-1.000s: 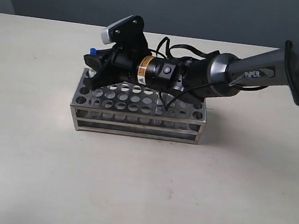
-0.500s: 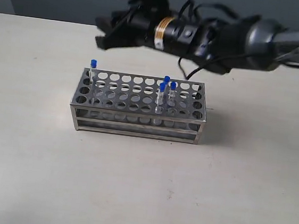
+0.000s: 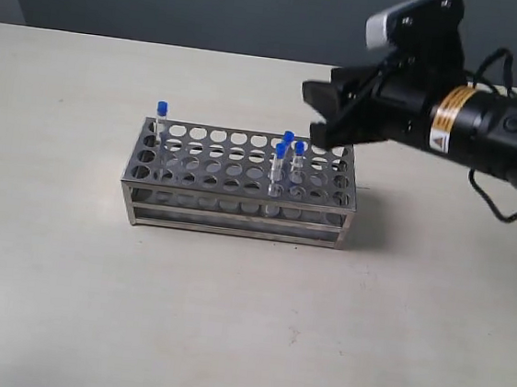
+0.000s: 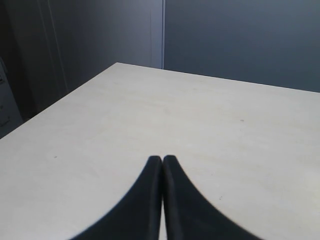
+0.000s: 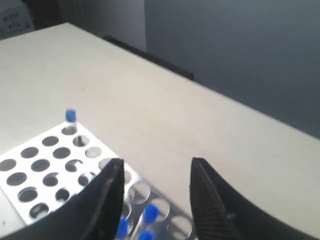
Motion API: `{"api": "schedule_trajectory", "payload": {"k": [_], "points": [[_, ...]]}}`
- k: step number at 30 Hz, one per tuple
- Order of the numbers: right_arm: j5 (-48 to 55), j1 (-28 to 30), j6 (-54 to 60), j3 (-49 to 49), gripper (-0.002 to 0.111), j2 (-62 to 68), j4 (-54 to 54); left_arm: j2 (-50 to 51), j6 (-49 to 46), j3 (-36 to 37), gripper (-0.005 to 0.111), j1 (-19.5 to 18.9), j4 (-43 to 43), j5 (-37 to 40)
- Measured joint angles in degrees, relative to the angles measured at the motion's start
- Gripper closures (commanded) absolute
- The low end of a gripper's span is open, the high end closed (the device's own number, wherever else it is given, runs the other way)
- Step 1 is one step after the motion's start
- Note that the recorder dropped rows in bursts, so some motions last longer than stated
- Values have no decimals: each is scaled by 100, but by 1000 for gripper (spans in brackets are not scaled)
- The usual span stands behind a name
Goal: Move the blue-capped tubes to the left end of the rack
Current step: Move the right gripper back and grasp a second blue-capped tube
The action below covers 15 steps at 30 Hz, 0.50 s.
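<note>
The grey metal rack (image 3: pixel 241 184) stands mid-table. One blue-capped tube (image 3: pixel 162 109) sits upright in the far corner hole at the rack's left end. Three more blue-capped tubes (image 3: pixel 287 147) cluster in holes toward the right end. My right gripper (image 3: pixel 320 115) hovers open and empty above the rack's right end, just beyond that cluster. In the right wrist view the right gripper (image 5: pixel 157 162) has its jaws wide apart, the three blue caps (image 5: pixel 151 214) lie below them, and the lone tube (image 5: pixel 70 115) stands at the rack's (image 5: pixel 50 165) far corner. My left gripper (image 4: pixel 162 159) is shut on nothing over bare table.
The pale tabletop (image 3: pixel 227 320) surrounds the rack, with a dark wall behind it. The right arm's black body (image 3: pixel 488 125) and cables hang above the table's right side. The left wrist view shows the table's far edge (image 4: pixel 210 75).
The right gripper, a second ago low over the rack's left end, let go of a tube there, rose, and swung right to above the three-tube cluster.
</note>
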<state>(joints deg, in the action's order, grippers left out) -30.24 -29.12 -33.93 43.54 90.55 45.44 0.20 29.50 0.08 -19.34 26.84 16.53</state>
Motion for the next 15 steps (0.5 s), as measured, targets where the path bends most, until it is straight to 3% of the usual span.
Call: {"api": "schedule_trajectory", "payload": {"k": [15], "points": [[-710,8,599,-304,66,1241,-839,0,0,0,106,0,0,0]]}}
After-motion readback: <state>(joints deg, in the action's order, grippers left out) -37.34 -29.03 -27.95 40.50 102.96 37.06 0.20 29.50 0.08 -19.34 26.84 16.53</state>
